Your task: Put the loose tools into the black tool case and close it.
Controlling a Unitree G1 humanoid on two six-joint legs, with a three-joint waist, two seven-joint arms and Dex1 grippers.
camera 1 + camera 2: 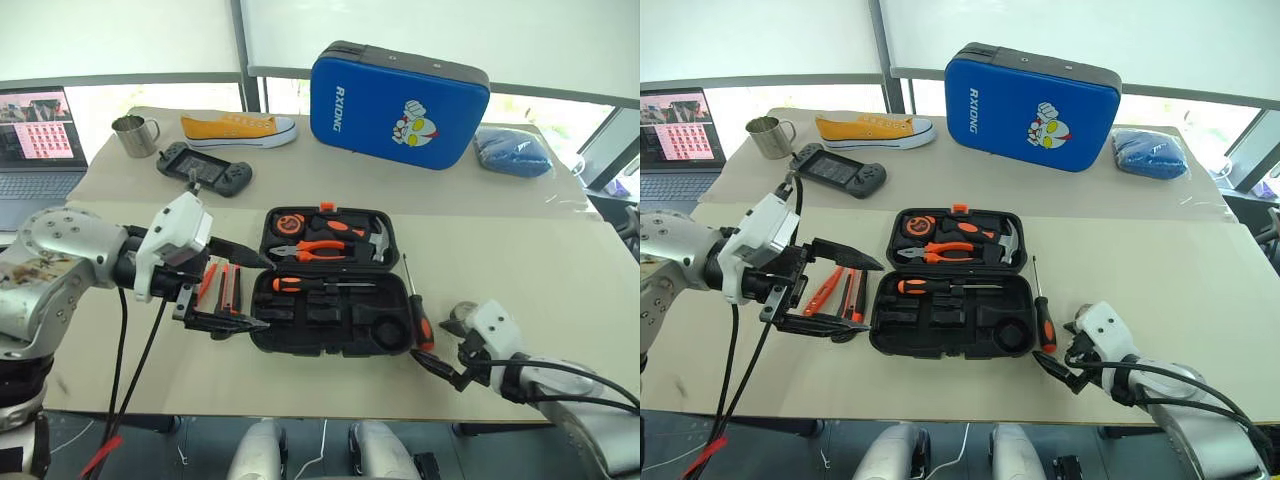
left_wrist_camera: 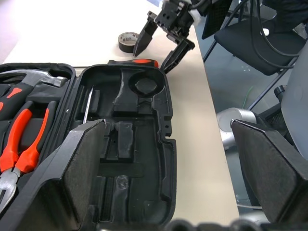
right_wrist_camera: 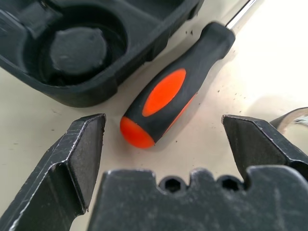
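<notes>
Head views: rounded black moulded-plastic clamshell tool case (image 1: 330,345) lies open on the beige tabletop (image 1: 560,270); lid half holds orange-handled pliers (image 1: 318,249), a hammer (image 1: 378,243) and a small round tape-like item, base half holds one long screwdriver with orange-and-black handle (image 1: 300,284) seated in its slot, other shaped slots bare. Second long screwdriver with orange-and-black handle (image 1: 420,318) lies loose just beside the case's right edge, shaft pointing away from the robot. Slim all-orange pen-like tool (image 1: 823,291) and black-and-orange utility knife (image 1: 852,293) lie left of the case, partly behind the left gripper (image 1: 232,291), which hovers spread wide and empty. Right gripper (image 1: 442,366) sits low near the loose screwdriver's handle end, spread, empty. Left wrist view: empty base slots, round recess, pliers in lid; the right gripper beyond the case, fingers apart. Right wrist view: fingers (image 3: 77,159) spread either side of the handle butt, not touching. Handling guess: screwdriver is light, rigid, rubbery handle grippy, steel shaft slick and thin, so take the thick mid-handle; it may roll on the tabletop. Knife and pen tool are light, rigid, low-lying, harder to pinch.
</notes>
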